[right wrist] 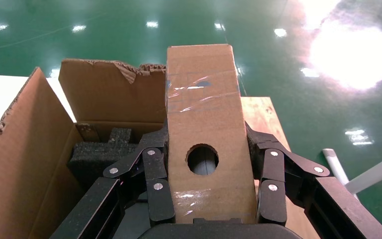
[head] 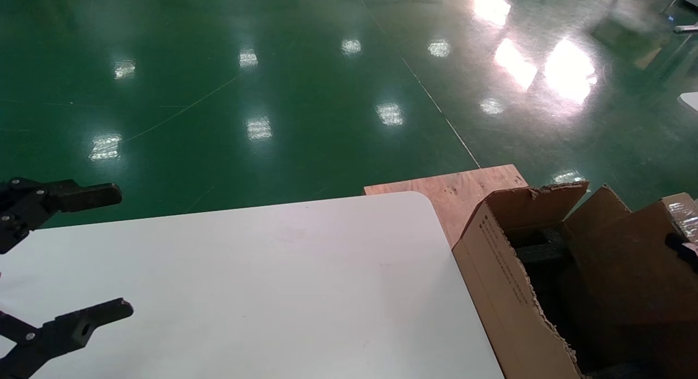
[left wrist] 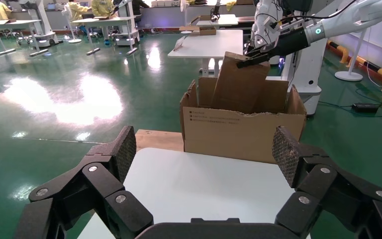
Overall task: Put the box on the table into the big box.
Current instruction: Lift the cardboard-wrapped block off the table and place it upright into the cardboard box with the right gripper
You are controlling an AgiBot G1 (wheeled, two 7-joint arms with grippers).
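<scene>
The box [right wrist: 204, 114] is brown, with a round hole and clear tape. My right gripper [right wrist: 206, 135] is shut on it, one finger on each side. In the head view the box [head: 621, 259] hangs tilted over the open big box [head: 501, 281], a torn-edged cardboard carton off the table's right end. The left wrist view shows the right gripper [left wrist: 254, 58] holding the box [left wrist: 238, 84] by its top, its lower end inside the big box [left wrist: 243, 132]. My left gripper [head: 125, 251] is open and empty over the white table [head: 272, 286] at the left.
Black foam [right wrist: 99, 154] lies inside the big box. A flat plywood board [head: 458, 191] lies under and behind the big box, beyond the table's far right corner. Green floor surrounds the table. Other tables and robot stands [left wrist: 209, 40] are far off.
</scene>
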